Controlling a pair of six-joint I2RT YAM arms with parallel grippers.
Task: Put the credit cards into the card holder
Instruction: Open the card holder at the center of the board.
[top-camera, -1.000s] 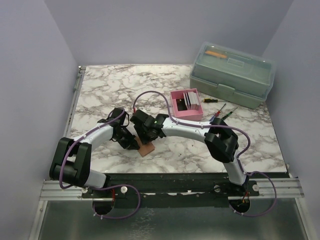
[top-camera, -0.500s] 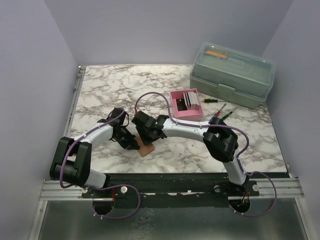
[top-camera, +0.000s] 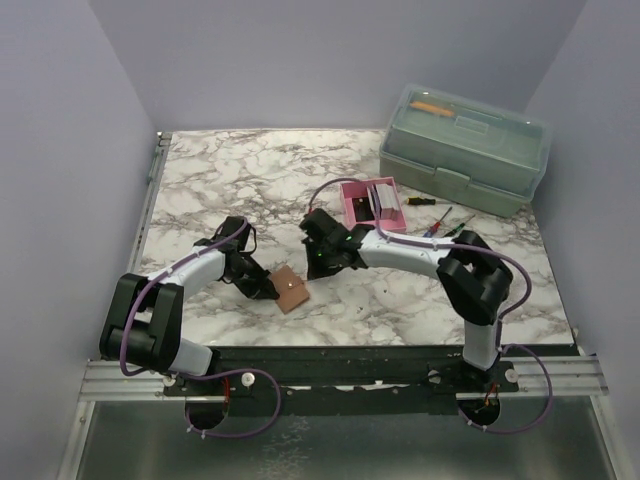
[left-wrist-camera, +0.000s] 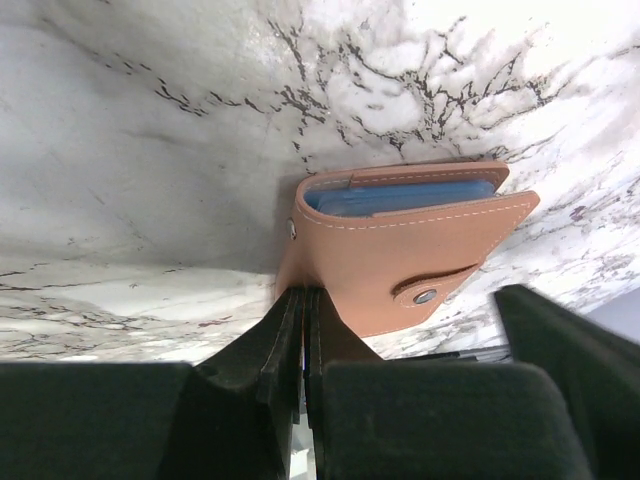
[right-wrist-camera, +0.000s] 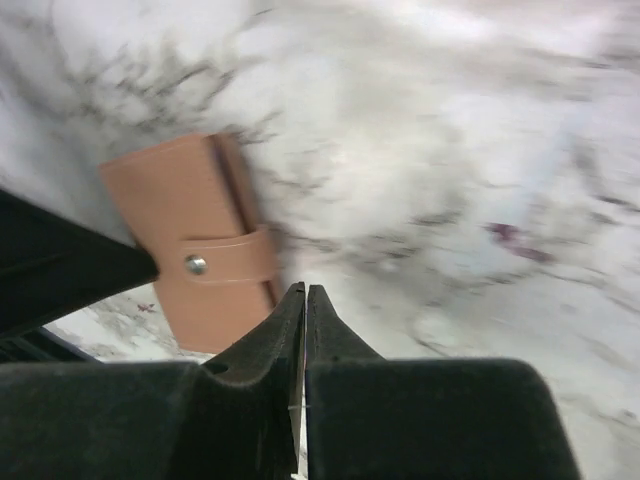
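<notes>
The reddish-brown card holder lies folded on the marble, snap strap shut. In the left wrist view a blue credit card shows inside its open top edge. My left gripper is shut, its tips against the holder's near left corner; nothing shows between the jaws. My right gripper is shut and empty, just right of the holder and apart from it; the holder also shows in the right wrist view. More credit cards, grey-white, stand in the pink tray.
A grey-green toolbox stands at the back right. Screwdrivers lie between it and the pink tray. The right arm's cable arcs over the tray's left side. Bare marble lies to the far left.
My right gripper has drawn back from the card holder, to the right toward the pink tray. The holder now lies uncovered. The left gripper has stayed by it.
</notes>
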